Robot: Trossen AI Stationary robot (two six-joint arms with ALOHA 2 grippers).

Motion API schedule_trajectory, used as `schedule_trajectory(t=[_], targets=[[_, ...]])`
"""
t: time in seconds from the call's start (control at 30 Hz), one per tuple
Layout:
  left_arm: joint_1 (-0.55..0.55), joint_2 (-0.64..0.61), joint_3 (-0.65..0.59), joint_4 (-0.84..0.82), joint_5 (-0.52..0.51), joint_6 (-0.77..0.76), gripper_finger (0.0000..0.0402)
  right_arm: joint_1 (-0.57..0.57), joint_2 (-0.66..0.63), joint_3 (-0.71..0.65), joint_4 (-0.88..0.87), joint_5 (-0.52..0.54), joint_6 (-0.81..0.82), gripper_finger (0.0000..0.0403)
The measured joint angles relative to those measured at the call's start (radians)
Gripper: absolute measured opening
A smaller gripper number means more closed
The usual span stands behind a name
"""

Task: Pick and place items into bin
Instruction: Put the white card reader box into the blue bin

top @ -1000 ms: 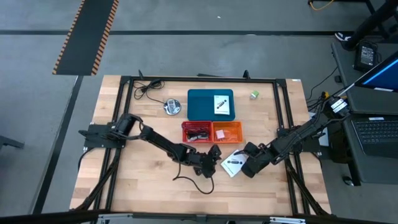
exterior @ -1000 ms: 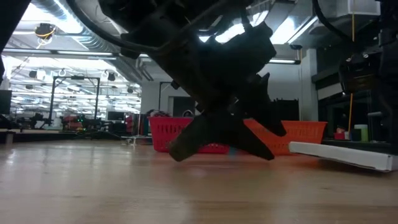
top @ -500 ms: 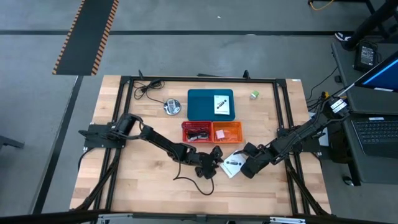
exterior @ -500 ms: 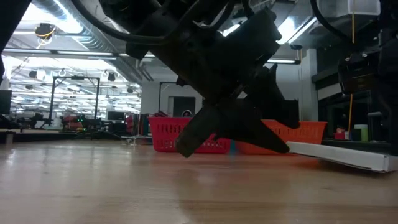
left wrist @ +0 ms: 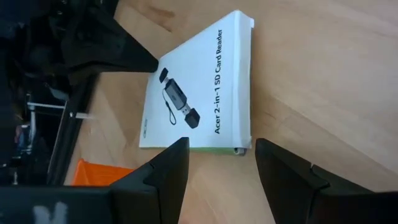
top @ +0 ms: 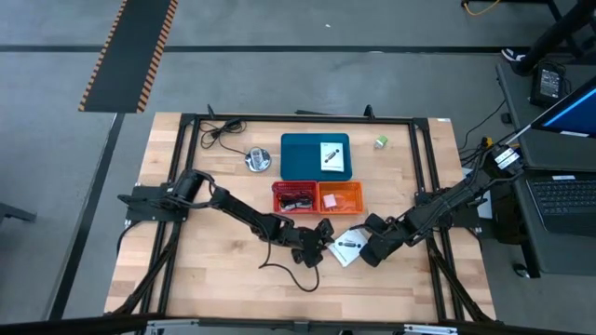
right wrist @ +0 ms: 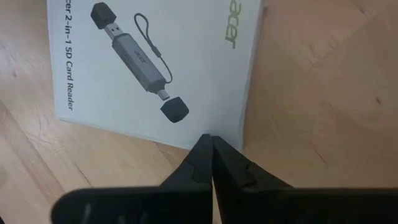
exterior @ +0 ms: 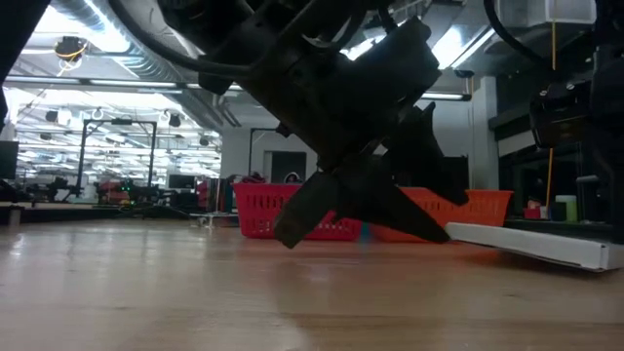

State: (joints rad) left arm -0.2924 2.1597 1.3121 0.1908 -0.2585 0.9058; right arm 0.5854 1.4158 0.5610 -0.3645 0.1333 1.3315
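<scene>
While both arms crowd the front middle of the wooden counter (top: 205, 279), a white square card (top: 349, 245) lies flat between them — printed with a dark pen-shaped stick and "Acer 2-in-1 SD Card Reader". The left claw (top: 319, 244) sits just beside its edge, fingers parted around nothing. The right claw (top: 365, 249) meets the opposite edge, fingers pressed together, empty. A second such card (top: 331, 155) lies on the teal tray (top: 300, 156). Behind stand two bins, red (top: 294, 197) and orange (top: 340, 196). Two thin black cables — one (top: 282, 268) in front, one (top: 220, 131) at the back.
</scene>
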Motion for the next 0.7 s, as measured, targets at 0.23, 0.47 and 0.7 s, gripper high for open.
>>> schedule_trajectory(t=[0.23, 0.47, 0.7], targets=[[0.004, 0.028, 0.005, 0.009, 0.042, -0.003, 0.0181, 0.000, 0.000, 0.000, 0.001, 0.002, 0.005, 0.0000], [0.003, 0.061, 0.062, -0.001, -0.026, 0.028, 0.0181, 0.000, 0.000, 0.001, 0.002, 0.003, 0.018, 0.0000], [0.018, 0.063, 0.072, -0.013, -0.006, 0.020, 0.0179, 0.000, -0.001, 0.001, 0.002, 0.004, 0.017, 0.0000]])
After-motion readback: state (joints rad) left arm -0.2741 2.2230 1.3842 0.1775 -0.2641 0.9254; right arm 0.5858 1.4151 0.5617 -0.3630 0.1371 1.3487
